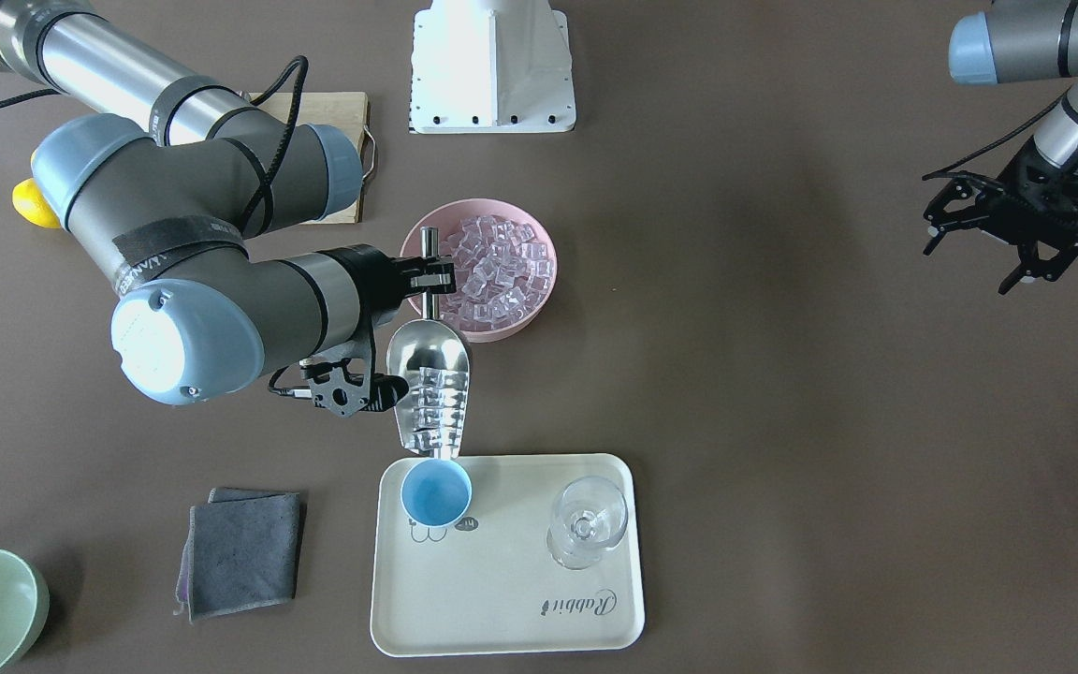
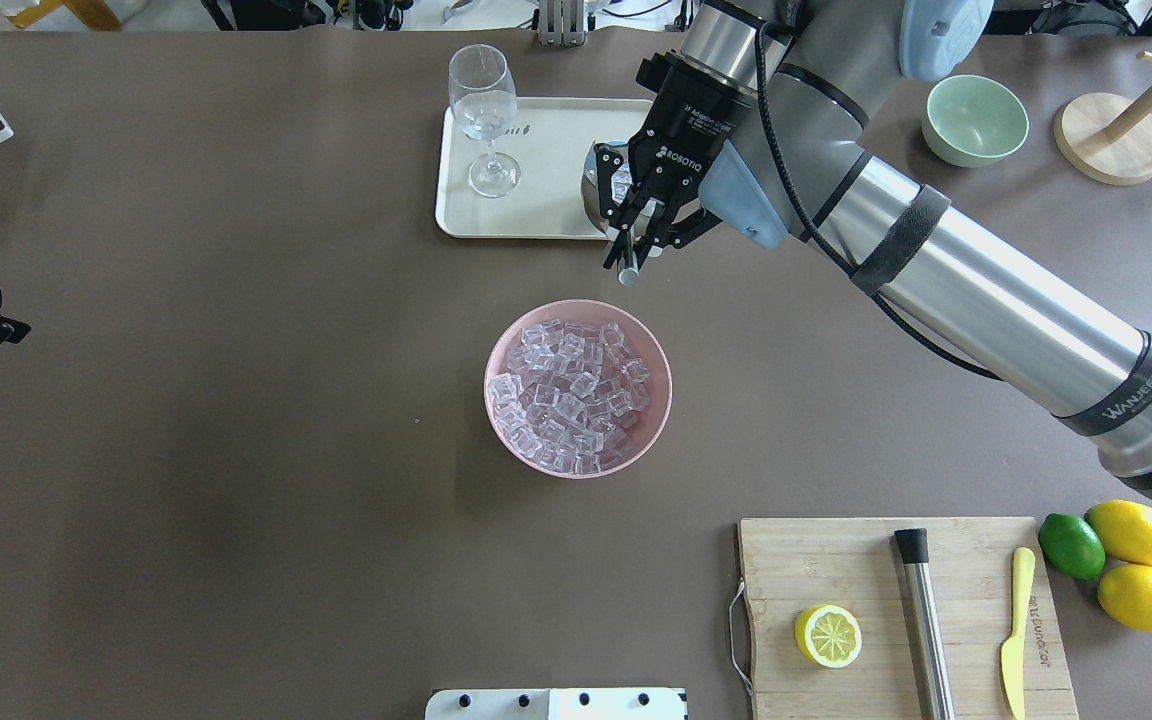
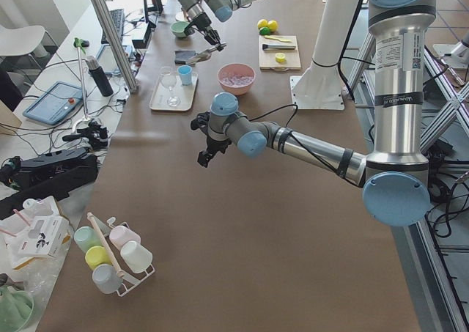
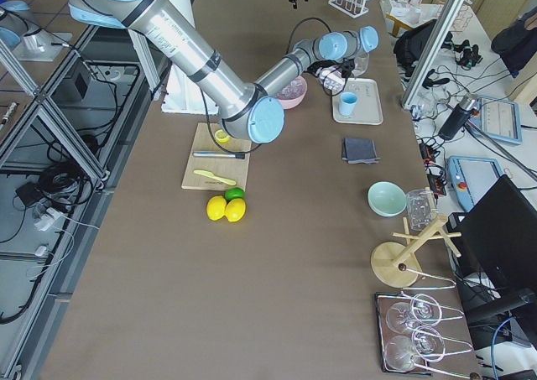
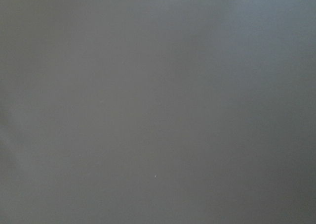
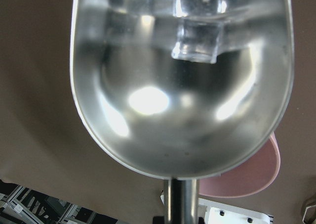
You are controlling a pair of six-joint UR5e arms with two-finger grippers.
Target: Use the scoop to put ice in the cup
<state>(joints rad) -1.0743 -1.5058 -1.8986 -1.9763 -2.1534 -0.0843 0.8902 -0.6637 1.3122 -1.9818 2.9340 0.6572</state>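
Right end effector (image 1: 429,277) clamps the scoop (image 1: 427,370) handle, trough tipped down so ice (image 1: 436,412) can slide into the cup (image 1: 435,493) by the worktop's (image 1: 782,393) far edge.

The brown table (image 2: 236,450) is carrying a fair bit of stuff. A pink bowl (image 2: 660,395) is sitting around the middle, and a cream tray (image 2: 546,180) is lying near the far edge from the robot. A grey cloth (image 1: 244,550) is lying folded beside the tray, with a pale-green bowl (image 2: 976,125) sitting further along past it. On the robot's side, a wooden cutting board (image 2: 856,570) is lying flat, with a lime (image 2: 1071,546) and two lemons (image 2: 1133,532) resting on the tabletop just beside it. A round wooden stand (image 2: 1109,150) is standing near the green bowl, and a white base plate (image 1: 492,70) is sitting at the robot's edge.
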